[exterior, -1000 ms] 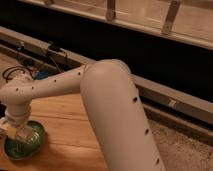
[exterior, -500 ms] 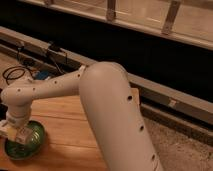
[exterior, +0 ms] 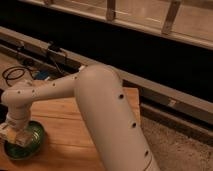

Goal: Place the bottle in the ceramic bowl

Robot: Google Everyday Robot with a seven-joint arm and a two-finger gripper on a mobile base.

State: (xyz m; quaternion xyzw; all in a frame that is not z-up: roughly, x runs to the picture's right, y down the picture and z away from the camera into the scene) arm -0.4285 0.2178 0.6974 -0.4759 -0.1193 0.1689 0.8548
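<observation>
The ceramic bowl (exterior: 29, 144), round, green and glossy, sits on the wooden table (exterior: 65, 120) near its front left corner. My gripper (exterior: 14, 134) hangs at a tilt from the white arm (exterior: 95, 100) and is low over the left part of the bowl, covering some of it. A pale shape at the gripper's tip may be the bottle, but I cannot tell it apart from the gripper. No bottle shows anywhere else on the table.
A coiled black cable (exterior: 12, 75) and a small blue object (exterior: 42, 76) lie at the back left of the table. A dark wall with metal rails (exterior: 150, 85) runs behind. The table's right edge drops to speckled floor (exterior: 175, 145).
The gripper has shifted slightly left and down over the bowl. The bowl has not moved.
</observation>
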